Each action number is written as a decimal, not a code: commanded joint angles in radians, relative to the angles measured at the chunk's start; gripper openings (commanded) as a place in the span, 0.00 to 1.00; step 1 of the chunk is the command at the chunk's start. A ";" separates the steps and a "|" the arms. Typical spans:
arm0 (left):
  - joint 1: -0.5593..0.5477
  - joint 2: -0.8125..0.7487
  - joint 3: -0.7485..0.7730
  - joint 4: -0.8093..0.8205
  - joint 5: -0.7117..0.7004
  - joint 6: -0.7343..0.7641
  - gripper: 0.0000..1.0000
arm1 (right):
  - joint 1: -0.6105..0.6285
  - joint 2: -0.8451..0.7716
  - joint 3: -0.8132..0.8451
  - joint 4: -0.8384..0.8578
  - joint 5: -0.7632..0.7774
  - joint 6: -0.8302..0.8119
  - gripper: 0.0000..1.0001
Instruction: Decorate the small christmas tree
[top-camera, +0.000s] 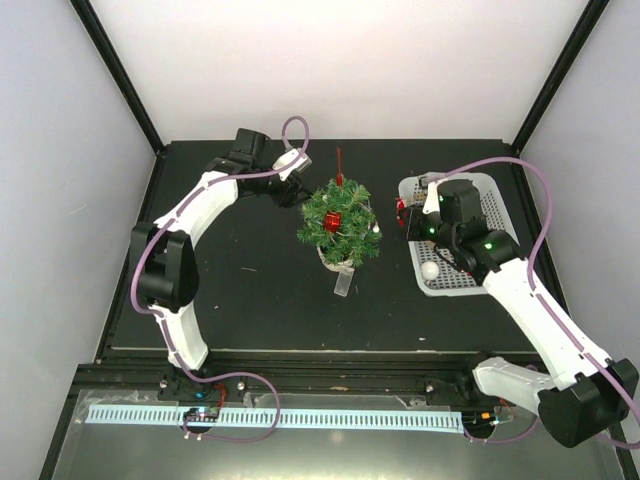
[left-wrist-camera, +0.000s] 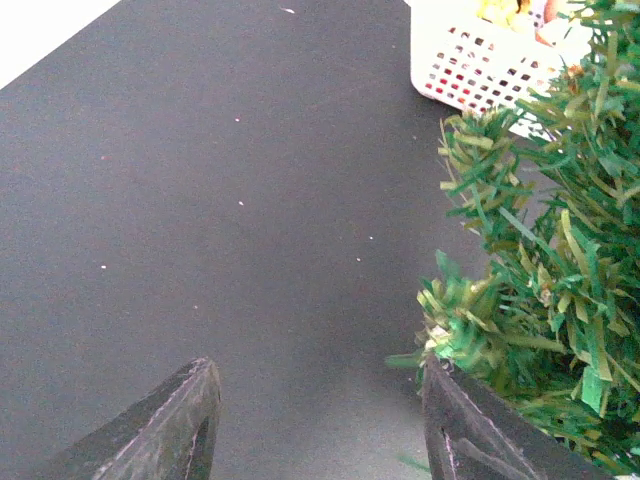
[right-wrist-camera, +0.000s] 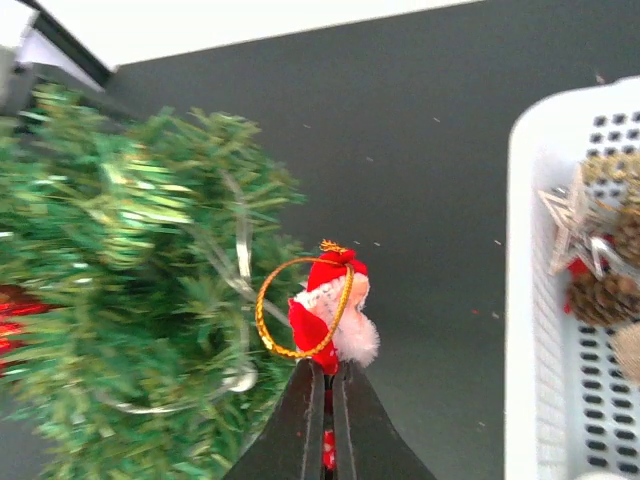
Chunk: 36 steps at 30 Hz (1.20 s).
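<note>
The small christmas tree (top-camera: 340, 222) stands mid-table in a white pot with a pale tag (top-camera: 344, 281); it carries a red ornament (top-camera: 333, 221) and a silver one. It fills the left of the right wrist view (right-wrist-camera: 130, 300) and the right of the left wrist view (left-wrist-camera: 540, 260). My right gripper (right-wrist-camera: 328, 372) is shut on a small Santa ornament (right-wrist-camera: 335, 305) with a gold loop, held just right of the tree (top-camera: 402, 212). My left gripper (left-wrist-camera: 320, 385) is open and empty, at the tree's back left (top-camera: 290, 190), one finger against the branches.
A white mesh basket (top-camera: 490, 205) at the right holds ornaments: a white ball (top-camera: 430, 270), and in the right wrist view a silver star (right-wrist-camera: 572, 225) and a pine cone (right-wrist-camera: 605, 295). A red stick stands up from the tree's top. Black mat all round.
</note>
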 joint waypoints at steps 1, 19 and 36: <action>0.022 0.004 0.055 0.014 -0.010 -0.017 0.61 | 0.021 -0.062 -0.003 0.082 -0.122 -0.031 0.01; 0.092 -0.355 -0.214 -0.116 0.101 0.019 0.87 | 0.080 0.061 -0.026 0.221 -0.220 0.000 0.01; 0.120 -0.729 -0.471 -0.195 0.125 0.027 0.94 | 0.104 0.188 -0.036 0.296 -0.243 0.023 0.01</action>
